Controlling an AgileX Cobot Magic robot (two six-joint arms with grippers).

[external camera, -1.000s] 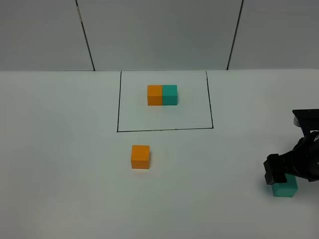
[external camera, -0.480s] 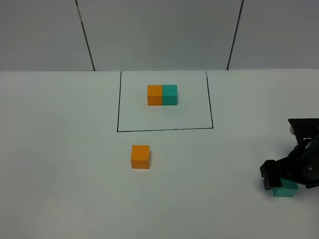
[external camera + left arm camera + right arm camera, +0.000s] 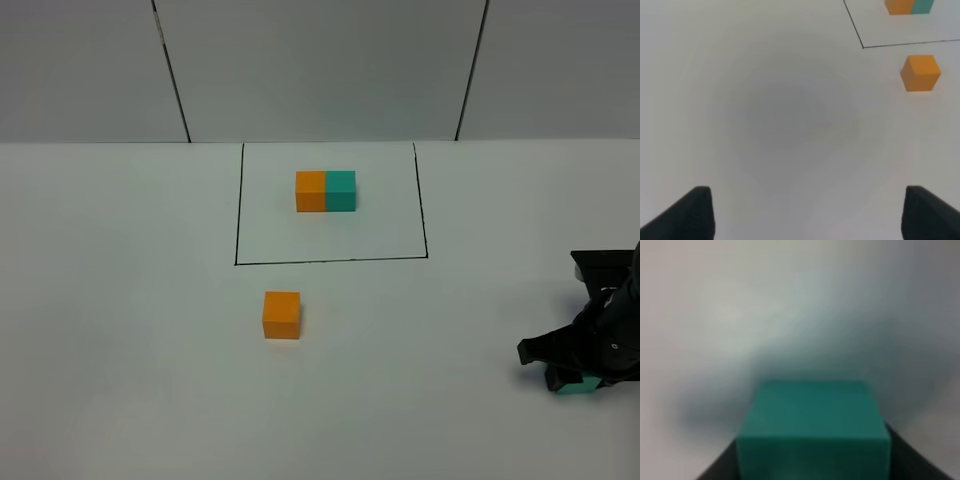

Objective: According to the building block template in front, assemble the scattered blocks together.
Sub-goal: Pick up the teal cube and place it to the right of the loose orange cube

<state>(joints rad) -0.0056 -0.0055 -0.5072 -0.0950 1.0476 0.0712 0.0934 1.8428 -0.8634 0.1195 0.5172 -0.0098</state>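
From above, the right claw (image 3: 577,370) is crouching over the teal cube (image 3: 579,387) near the table's (image 3: 120,350) right edge. Its wrist view is showing that cube clamped tight; the left's is showing the left claw (image 3: 807,215) gaping, empty.

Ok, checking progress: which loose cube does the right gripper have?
The teal cube, far right, clamped in the right gripper; the loose orange cube stands untouched, just outside the drawn frame.

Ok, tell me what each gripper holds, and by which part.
The right gripper is shut on the teal cube, gripping it by two opposite side faces. The left gripper is open and holds nothing.
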